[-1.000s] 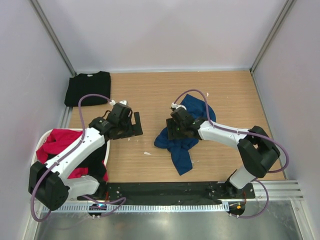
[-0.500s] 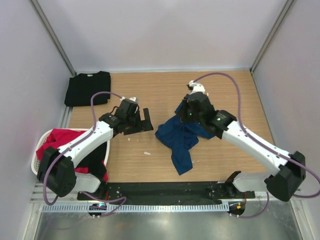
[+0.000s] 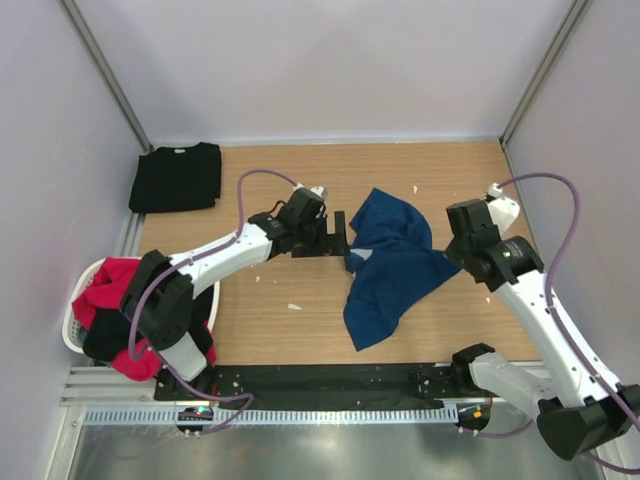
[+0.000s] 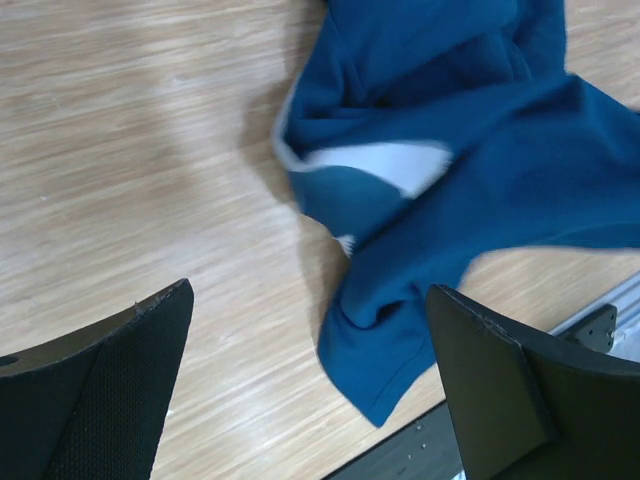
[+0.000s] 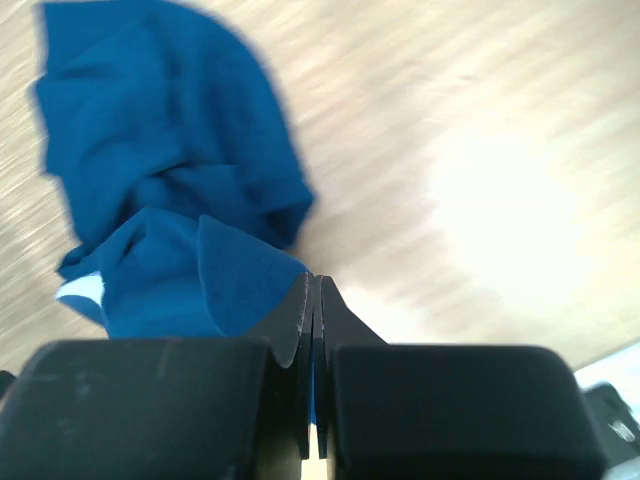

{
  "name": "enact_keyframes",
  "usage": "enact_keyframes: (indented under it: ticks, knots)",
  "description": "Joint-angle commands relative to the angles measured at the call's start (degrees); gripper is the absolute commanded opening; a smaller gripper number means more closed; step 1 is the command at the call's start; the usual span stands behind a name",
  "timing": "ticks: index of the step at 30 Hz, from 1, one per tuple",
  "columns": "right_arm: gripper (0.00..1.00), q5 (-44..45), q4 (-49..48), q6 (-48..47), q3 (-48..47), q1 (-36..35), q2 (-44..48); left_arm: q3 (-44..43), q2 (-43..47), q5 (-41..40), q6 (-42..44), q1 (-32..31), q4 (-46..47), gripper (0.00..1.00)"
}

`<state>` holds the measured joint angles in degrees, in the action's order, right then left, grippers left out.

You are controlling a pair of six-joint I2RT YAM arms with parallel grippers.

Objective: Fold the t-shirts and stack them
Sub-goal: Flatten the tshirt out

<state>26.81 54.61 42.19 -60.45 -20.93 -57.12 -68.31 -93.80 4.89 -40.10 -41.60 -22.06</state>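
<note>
We see a wooden tabletop (image 3: 300,190) walled in by pale panels (image 3: 320,70). A navy blue t-shirt (image 3: 395,270) lies crumpled and partly spread near the tabletop's middle. A patch of pale print (image 3: 362,255) shows at its left edge.

The right pincer (image 3: 455,255) is clenched on the shirt's right edge. In the right wrist view its fingers (image 5: 290,330) press flat together with a sliver of blue cloth between them.

The left pincer (image 3: 340,235) is released, its jaws wide apart, just beside the shirt's left edge. In the left wrist view, blue folds and the pale print lie on the wood between and beyond its fingers (image 4: 110,380).

A black t-shirt (image 3: 177,177) lies folded flat in the far left corner, well apart from both pincers. At the near left a white basket (image 3: 72,322) holds a red t-shirt (image 3: 120,285) and a dark garment (image 3: 105,340). The left arm's base joints stand in front of the basket's right side. A few white scraps (image 3: 293,306) dot the wood.
</note>
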Motion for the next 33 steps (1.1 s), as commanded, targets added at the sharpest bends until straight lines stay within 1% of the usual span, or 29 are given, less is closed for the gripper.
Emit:
enact_keyframes:
  ticks: [1, 2, 5, 8, 10, 14, 16, 17, 19, 21, 22, 23, 24, 25, 26, 27, 28, 30, 31, 32, 33]
  knots:
    - [0.01, 12.4, 12.3, 6.7, -4.6, 1.6, 5.2, -4.0, -3.0, -1.0, -0.9, 0.5, 2.5, 0.99]
    - [0.01, 14.8, 14.4, 7.1, -5.3, 1.7, 6.4, -4.8, -3.8, -2.0, -1.0, 0.4, 2.5, 0.99]
    - [0.01, 17.5, 16.4, 8.0, -6.7, 1.9, 7.5, -8.7, -8.1, -2.5, -0.9, 0.4, 2.6, 0.99]
    - [0.01, 18.4, 19.6, 8.9, -7.7, 1.9, 6.8, -13.1, -12.5, -1.5, -0.6, 0.0, 2.7, 0.97]
    - [0.01, 19.1, 22.0, 10.7, -8.5, 1.9, 5.6, -14.9, -14.6, -2.2, -0.4, -0.8, 3.2, 0.96]
    - [0.01, 18.5, 25.8, 11.7, -9.0, 1.9, 7.0, -20.3, -21.2, -3.9, -1.8, -1.4, 4.3, 0.94]
    - [0.01, 17.6, 25.5, 11.5, -8.4, 1.9, 9.0, -23.7, -23.5, -4.4, -2.1, -1.6, 5.7, 0.94]
    - [0.01, 17.0, 24.0, 11.4, -7.9, 1.9, 9.7, -24.9, -26.3, -4.4, -2.1, -1.8, 6.2, 0.93]
    - [0.01, 14.1, 22.0, 11.0, -5.9, 1.9, 10.9, -29.1, -29.4, -7.9, -2.1, -2.2, 6.8, 0.91]
    - [0.01, 12.5, 20.2, 10.4, -4.8, 1.9, 10.9, -32.3, -33.7, -8.9, -2.9, -2.3, 6.8, 0.86]
    - [0.01, 11.3, 19.4, 10.1, -3.9, 1.9, 10.4, -35.1, -34.9, -9.2, -3.8, -2.3, 6.9, 0.83]
    - [0.01, 10.9, 19.0, 9.7, -3.6, 1.9, 10.0, -36.1, -36.0, -9.3, -4.4, -2.3, 7.0, 0.76]
    - [0.01, 10.6, 18.7, 9.2, -3.5, 1.9, 9.8, -37.1, -38.2, -9.1, -4.8, -2.3, 7.6, 0.73]
    - [0.01, 10.5, 18.3, 8.7, -3.5, 1.9, 9.1, -39.1, -39.0, -8.9, -5.3, -2.3, 7.8, 0.56]
    - [0.01, 10.4, 17.9, 7.7, -3.5, 1.9, 8.9, -40.0, -40.0, -8.4, -5.3, -2.3, 7.9, 0.46]
    - [0.01, 10.2, 17.5, 6.9, -3.7, 1.9, 8.9, -40.8, -40.5, -8.1, -5.3, -2.3, 7.8, 0.32]
    - [0.01, 9.9, 15.6, 6.1, -4.0, 1.9, 8.9, -41.5, -40.6, -8.2, -5.1, -2.2, 7.5, 0.00]
    - [0.01, 5.5, 11.4, -0.8, -2.8, 1.9, 9.2, -41.9, -38.8, -11.1, -4.2, -1.6, 5.7, 0.00]
    - [0.01, 2.8, 6.0, -3.4, -2.3, 1.9, 9.4, -41.3, -34.9, -12.9, -3.6, -1.4, 5.5, 0.00]
    - [0.01, 0.3, 3.9, -4.5, -1.9, 1.9, 9.4, -39.0, -32.7, -14.6, -1.9, -0.2, 5.3, 0.00]
    - [0.01, -0.7, 1.7, -5.7, -1.8, 1.9, 9.3, -38.0, -29.7, -18.0, -1.0, 0.7, 4.9, 0.00]
